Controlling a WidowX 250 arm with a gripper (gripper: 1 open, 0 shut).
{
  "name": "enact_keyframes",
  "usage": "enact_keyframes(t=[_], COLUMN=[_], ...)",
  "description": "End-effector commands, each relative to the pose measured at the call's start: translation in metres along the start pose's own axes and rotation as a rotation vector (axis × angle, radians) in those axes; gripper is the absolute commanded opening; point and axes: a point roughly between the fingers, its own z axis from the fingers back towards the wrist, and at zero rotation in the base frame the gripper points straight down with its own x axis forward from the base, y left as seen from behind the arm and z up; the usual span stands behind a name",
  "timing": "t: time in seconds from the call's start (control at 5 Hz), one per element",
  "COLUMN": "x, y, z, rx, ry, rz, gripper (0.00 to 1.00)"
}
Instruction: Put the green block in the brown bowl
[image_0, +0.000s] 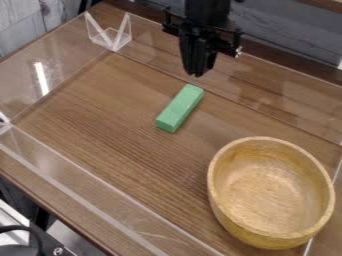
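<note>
The green block (179, 107) lies flat on the wooden table, its long side running diagonally, left of and behind the brown bowl (271, 190). The bowl stands empty at the front right. My gripper (201, 70) hangs above and just behind the block's far end, lifted off it and holding nothing. Its dark fingers point straight down and taper close together, and I cannot make out a gap between them.
Clear plastic walls (40, 80) ring the wooden table (107, 140). A clear folded stand (107, 32) sits at the back left corner. Bare wood lies between the block and the bowl.
</note>
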Motion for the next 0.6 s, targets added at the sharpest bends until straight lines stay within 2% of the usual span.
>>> enact_keyframes(t=[0.0, 0.4], x=[0.009, 0.008], y=[0.017, 0.034], z=[0.003, -0.028], rx=[0.022, 0.029], ry=[-0.065, -0.074], rz=[0.005, 0.005], gripper=[1.0, 1.0])
